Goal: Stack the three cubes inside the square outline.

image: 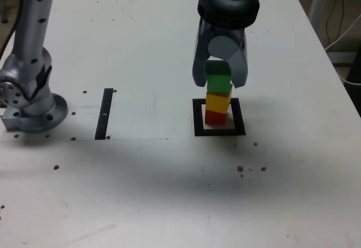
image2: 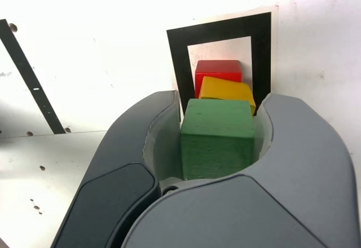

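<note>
Grey, smooth-shelled fingers point(image2: 169, 141) fill the wrist view's foreground, one on each side of the matte green cube point(image2: 217, 138), apparently clamped on it, though contact on both faces is hard to confirm. Both views show the upright stack: green cube on yellow cube point(image: 218, 101) on red cube point(image: 215, 116), slightly staggered, inside the black square outline point(image: 197, 118) on the white desk point(image: 141, 62).

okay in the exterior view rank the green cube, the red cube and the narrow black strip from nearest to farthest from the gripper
1. Small matte green cube: between the jaws of the grey gripper, top of the stack.
2. Small matte red cube: bottom of the stack.
3. Narrow black strip: well off to the exterior view's left.
</note>
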Available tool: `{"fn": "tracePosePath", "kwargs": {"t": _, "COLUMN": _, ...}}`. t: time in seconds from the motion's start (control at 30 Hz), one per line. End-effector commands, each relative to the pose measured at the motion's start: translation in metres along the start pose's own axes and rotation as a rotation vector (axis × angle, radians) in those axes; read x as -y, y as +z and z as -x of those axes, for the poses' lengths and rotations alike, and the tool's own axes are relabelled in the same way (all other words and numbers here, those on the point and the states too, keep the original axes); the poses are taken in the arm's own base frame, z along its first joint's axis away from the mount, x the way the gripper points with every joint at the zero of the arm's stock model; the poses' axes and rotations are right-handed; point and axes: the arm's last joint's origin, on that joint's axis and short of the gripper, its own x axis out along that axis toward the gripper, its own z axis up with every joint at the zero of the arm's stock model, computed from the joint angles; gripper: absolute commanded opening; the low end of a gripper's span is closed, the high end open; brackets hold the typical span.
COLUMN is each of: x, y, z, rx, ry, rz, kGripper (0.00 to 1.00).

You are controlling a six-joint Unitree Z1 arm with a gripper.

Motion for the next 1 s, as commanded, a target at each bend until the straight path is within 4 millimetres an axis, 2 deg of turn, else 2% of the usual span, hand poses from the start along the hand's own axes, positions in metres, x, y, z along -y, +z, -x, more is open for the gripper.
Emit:
{"fn": "tracePosePath", "kwargs": {"t": 0.0, "x": 0.000, "y": 0.001, "z": -0.001, "rx": 0.001, "ry": -0.006, "rz": 0.001, "kGripper": 0.14}}
{"fn": "tracePosePath", "kwargs": {"t": 0.23, "x": 0.000, "y": 0.002, "z": -0.005, "rx": -0.012, "ry": -0.013, "rz": 0.000, "kGripper": 0.18}}
{"fn": "tracePosePath", "kwargs": {"t": 0.37, "x": 0.000, "y": 0.002, "z": -0.008, "rx": -0.023, "ry": -0.016, "rz": 0.001, "kGripper": 0.24}}
{"fn": "tracePosePath", "kwargs": {"t": 0.43, "x": 0.000, "y": 0.002, "z": -0.010, "rx": -0.029, "ry": -0.021, "rz": 0.002, "kGripper": 0.35}}
{"fn": "tracePosePath", "kwargs": {"t": 0.6, "x": 0.000, "y": 0.003, "z": -0.012, "rx": -0.016, "ry": -0.029, "rz": -0.003, "kGripper": 0.86}}
{"fn": "tracePosePath", "kwargs": {"t": 0.67, "x": -0.001, "y": 0.002, "z": -0.011, "rx": -0.007, "ry": -0.028, "rz": -0.004, "kGripper": 0.96}}
{"fn": "tracePosePath", "kwargs": {"t": 0.73, "x": -0.001, "y": 0.001, "z": -0.009, "rx": -0.003, "ry": -0.026, "rz": -0.002, "kGripper": 0.99}}
{"fn": "tracePosePath", "kwargs": {"t": 0.97, "x": -0.003, "y": -0.006, "z": -0.002, "rx": 0.012, "ry": -0.010, "rz": 0.001, "kGripper": 0.99}}
